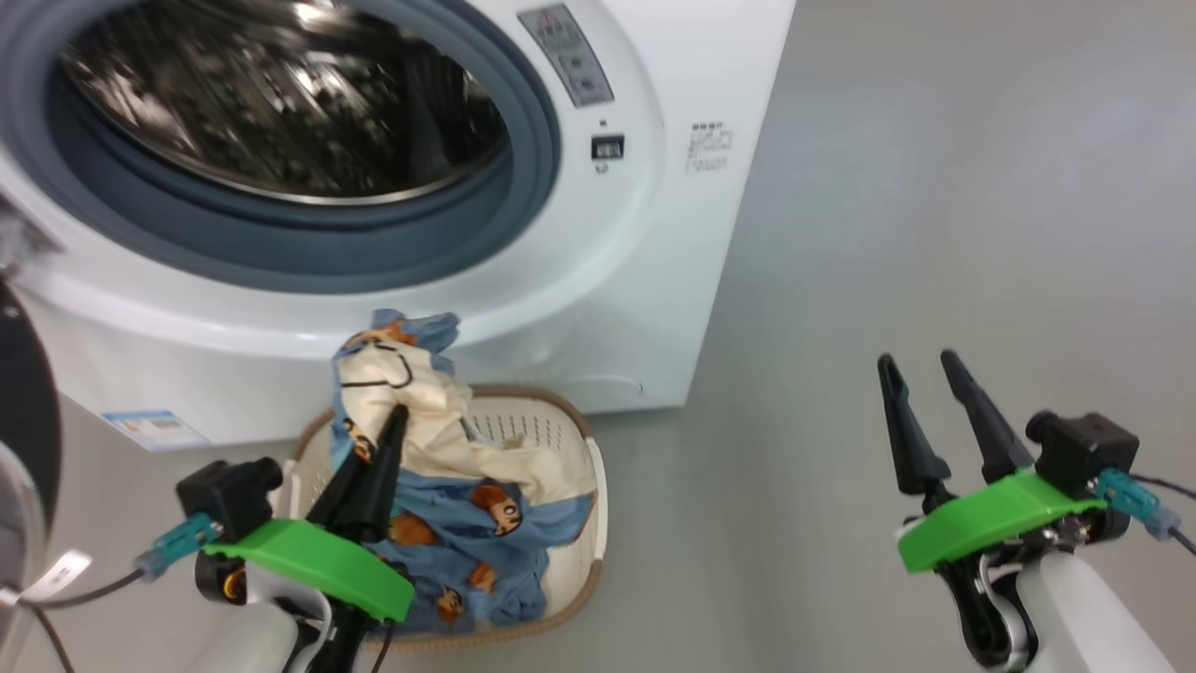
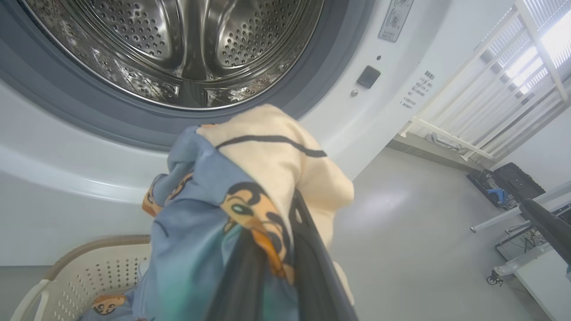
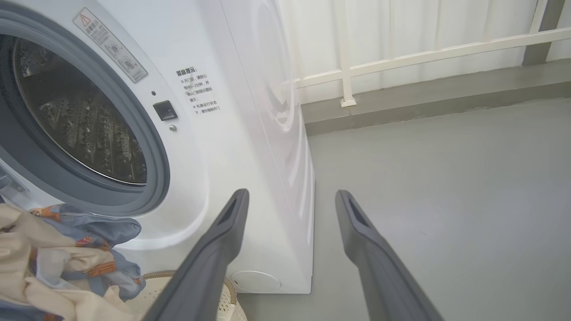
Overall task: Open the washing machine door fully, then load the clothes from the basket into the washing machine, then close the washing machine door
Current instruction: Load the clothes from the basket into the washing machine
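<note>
Pinching a bunch of soft blue clothes (image 1: 439, 523) printed with orange-brown bear faces and a cream patch, the robot's left pincer (image 1: 391, 435) is pressed together on the fabric. The rest of the cloth trails straight down beneath it into the small cream-white perforated plastic basket (image 1: 537, 421) with a brown woven-look rim. Well to its right, the right pincer (image 1: 916, 360) hangs spread and empty over the grey floor (image 1: 934, 187). The glossy black round washing machine door (image 1: 23, 411) stands swung out to the left pincer's left. Just ahead of and above the left pincer gapes the steel perforated drum (image 1: 280, 103) of the big white front-loading washing machine (image 1: 654, 280), ringed by a grey rubber seal (image 1: 528, 187). The left arm is by far the nearer, and the load likely must go up and forward over the lip. A grey warning sticker (image 3: 110, 44) bearing a red triangle, a printed Chinese notice (image 3: 196, 91) and the blue corner label (image 1: 154, 428) are too small to read.
</note>
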Available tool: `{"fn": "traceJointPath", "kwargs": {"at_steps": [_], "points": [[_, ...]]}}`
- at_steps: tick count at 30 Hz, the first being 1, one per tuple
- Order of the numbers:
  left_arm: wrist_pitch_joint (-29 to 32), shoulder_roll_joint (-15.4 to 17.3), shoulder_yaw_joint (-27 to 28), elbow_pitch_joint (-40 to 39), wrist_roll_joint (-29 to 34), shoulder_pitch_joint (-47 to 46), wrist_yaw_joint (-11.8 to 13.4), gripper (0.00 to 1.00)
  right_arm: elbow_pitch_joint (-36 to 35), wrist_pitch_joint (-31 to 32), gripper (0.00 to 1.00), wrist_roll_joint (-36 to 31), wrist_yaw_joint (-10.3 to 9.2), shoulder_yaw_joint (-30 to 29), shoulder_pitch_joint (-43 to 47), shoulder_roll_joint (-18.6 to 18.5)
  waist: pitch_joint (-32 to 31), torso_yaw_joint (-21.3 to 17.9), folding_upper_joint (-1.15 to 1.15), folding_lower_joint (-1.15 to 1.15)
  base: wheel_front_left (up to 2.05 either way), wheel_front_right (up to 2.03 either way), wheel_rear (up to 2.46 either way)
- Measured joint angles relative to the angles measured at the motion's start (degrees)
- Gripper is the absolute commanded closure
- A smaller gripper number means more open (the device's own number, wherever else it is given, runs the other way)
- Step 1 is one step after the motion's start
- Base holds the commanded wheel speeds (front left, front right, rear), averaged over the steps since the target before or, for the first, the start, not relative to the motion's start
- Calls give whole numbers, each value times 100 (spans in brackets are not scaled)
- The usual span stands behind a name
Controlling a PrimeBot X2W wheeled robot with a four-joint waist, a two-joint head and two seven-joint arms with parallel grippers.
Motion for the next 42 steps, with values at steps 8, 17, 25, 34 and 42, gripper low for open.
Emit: {"fn": "traceJointPath", "kwargs": {"at_steps": [8, 17, 25, 34, 42], "points": [[-1, -127, 957, -634, 725, 692, 7, 100, 67, 0, 0, 226, 0, 54, 345, -100, -565, 93, 0, 0, 0, 0, 0], [0, -412, 1252, -927, 1088, 1042, 80, 100, 78, 0, 0, 283, 0, 92, 453, -181, -897, 124, 0, 0, 0, 0, 0], [-1, -456, 1350, -948, 1262, 1112, 129, 100, 98, 0, 0, 325, 0, 210, 453, -331, -1038, 109, 0, 0, 0, 0, 0], [0, -443, 1366, -556, 1308, 481, 114, 100, 27, 0, 0, 333, 0, 331, 444, -367, -855, 56, 0, 0, 0, 0, 0], [0, -394, 1355, 291, 1330, -782, 51, 100, -360, 0, 0, 265, 0, 227, 251, -358, -372, -25, 0, 0, 0, 0, 0]]}}
